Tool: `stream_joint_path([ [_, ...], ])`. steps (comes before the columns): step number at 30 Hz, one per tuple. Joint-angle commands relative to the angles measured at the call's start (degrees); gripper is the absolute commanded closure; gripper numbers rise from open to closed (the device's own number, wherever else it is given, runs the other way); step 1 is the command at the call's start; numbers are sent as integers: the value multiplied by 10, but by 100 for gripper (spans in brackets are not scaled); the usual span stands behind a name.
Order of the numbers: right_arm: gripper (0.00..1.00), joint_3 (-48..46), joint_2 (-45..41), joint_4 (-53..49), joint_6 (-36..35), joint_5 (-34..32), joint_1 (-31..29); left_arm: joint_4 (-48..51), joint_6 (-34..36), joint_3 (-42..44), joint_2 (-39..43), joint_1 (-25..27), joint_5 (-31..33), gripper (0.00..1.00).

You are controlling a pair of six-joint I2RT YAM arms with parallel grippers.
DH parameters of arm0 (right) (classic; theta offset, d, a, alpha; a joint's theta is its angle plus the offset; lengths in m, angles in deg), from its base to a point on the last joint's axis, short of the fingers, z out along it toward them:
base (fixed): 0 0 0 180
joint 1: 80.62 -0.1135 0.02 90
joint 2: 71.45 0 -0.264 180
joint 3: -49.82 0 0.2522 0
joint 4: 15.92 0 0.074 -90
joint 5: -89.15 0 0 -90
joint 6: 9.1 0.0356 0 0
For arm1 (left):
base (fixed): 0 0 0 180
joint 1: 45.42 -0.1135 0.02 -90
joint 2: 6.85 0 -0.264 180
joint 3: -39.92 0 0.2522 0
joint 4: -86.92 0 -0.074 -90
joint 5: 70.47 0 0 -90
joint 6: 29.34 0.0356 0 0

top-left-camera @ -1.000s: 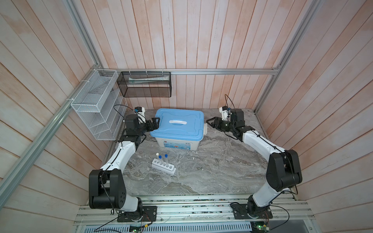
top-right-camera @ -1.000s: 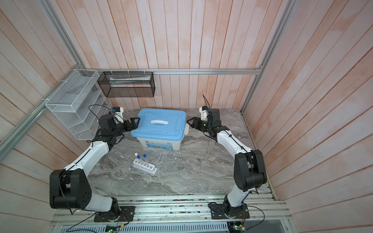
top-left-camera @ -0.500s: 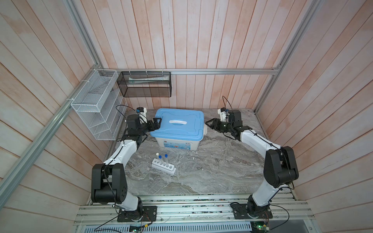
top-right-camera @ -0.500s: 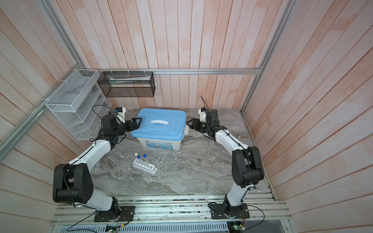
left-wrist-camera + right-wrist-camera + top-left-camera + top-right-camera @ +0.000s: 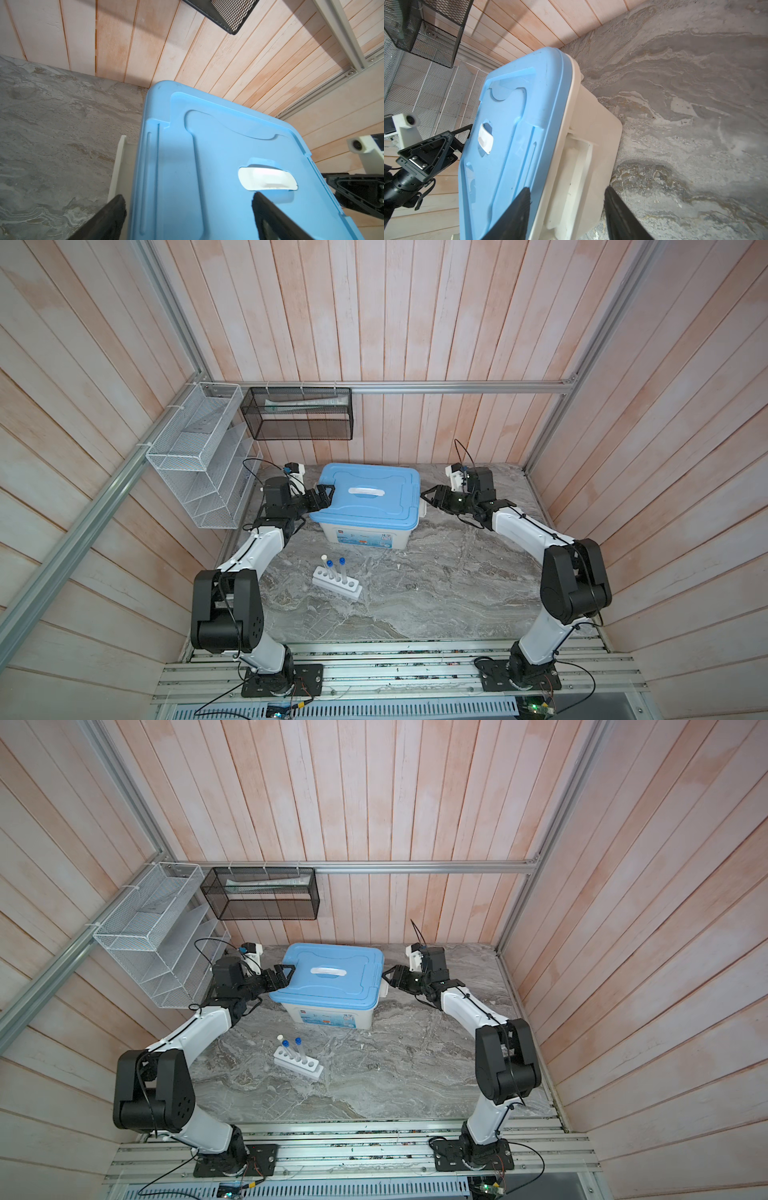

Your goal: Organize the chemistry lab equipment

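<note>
White links (image 5: 253, 547), black joints (image 5: 226, 614), black base plates (image 5: 309, 678)

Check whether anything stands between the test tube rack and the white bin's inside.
Yes: the blue lid covers the white bin. Nothing visible stands on the table between the test tube rack and it.

Two dark fingers of the right gripper (image 5: 566, 189), spread apart, straddling the near edge of the blue lid (image 5: 517, 124) and the side flap of the white bin (image 5: 600, 133). White lid handle (image 5: 485, 139). The left gripper (image 5: 465, 137) at the lid's far edge, jaws parted. Grey marbled tabletop (image 5: 685, 104); black mesh basket (image 5: 425, 31); white wire rack (image 5: 436, 93).
</note>
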Motion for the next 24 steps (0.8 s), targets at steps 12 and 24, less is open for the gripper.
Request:
stream_joint_path([
  [12, 41, 15, 6, -3, -6, -8, -8, -5, 3, -22, -17, 28, -3, 4],
  [24, 41, 14, 4, -11, -9, -12, -10, 66, 73, -54, 49, 28, 75, 4],
])
